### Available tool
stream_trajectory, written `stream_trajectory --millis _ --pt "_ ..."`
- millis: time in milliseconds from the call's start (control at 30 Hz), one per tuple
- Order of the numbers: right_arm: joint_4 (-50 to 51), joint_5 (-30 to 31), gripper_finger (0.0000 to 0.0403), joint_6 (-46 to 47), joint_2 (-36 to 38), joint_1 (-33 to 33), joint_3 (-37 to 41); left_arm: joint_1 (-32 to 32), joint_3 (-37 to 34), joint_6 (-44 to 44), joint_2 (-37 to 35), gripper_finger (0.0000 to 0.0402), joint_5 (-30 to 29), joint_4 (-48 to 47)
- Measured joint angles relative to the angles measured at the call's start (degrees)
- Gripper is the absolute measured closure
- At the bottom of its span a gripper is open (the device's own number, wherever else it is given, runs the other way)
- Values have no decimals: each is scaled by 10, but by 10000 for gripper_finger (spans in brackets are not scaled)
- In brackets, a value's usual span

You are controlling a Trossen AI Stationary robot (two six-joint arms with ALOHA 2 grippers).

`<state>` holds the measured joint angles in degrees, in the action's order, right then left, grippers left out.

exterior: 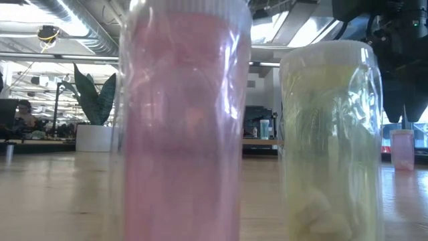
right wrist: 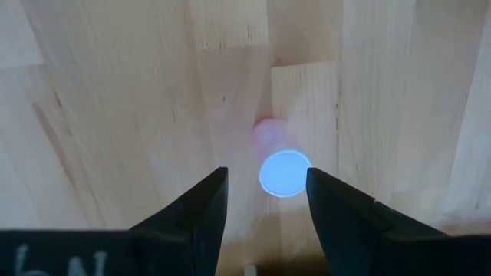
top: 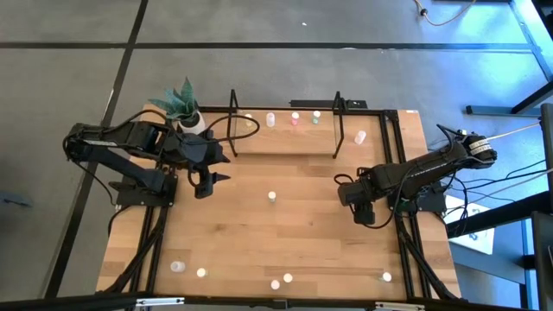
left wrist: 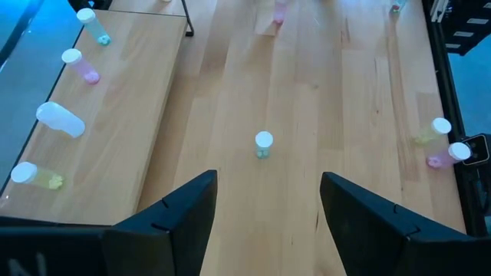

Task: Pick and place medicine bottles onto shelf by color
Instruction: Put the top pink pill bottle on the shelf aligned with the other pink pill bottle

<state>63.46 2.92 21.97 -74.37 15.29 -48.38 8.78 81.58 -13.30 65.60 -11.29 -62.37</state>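
Grey floor (top: pixel 259 26) with dark seams surrounds the wooden table (top: pixel 285 233). Beyond it, ceiling lights (exterior: pixel 40 67) brighten an office with a potted plant (exterior: pixel 93 107).

Wide bare tabletop (top: pixel 285 238) across the middle of the high view, with only one lone bottle (top: pixel 272 197) standing at its centre. Along the bottom edge, scattered bottles (top: pixel 287 278) dot the way. At the top, the shelf (top: pixel 285 138) has black end frames (top: pixel 338 125) fencing both sides. The plant pot (top: pixel 192 122) crowds the shelf's upper-left corner, just beside the left arm.
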Motion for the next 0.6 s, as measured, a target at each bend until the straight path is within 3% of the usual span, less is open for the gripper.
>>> stream_trajectory --millis 600 --pt "1 11 223 47 0 0 0 0 0 0 0 176 0 0"
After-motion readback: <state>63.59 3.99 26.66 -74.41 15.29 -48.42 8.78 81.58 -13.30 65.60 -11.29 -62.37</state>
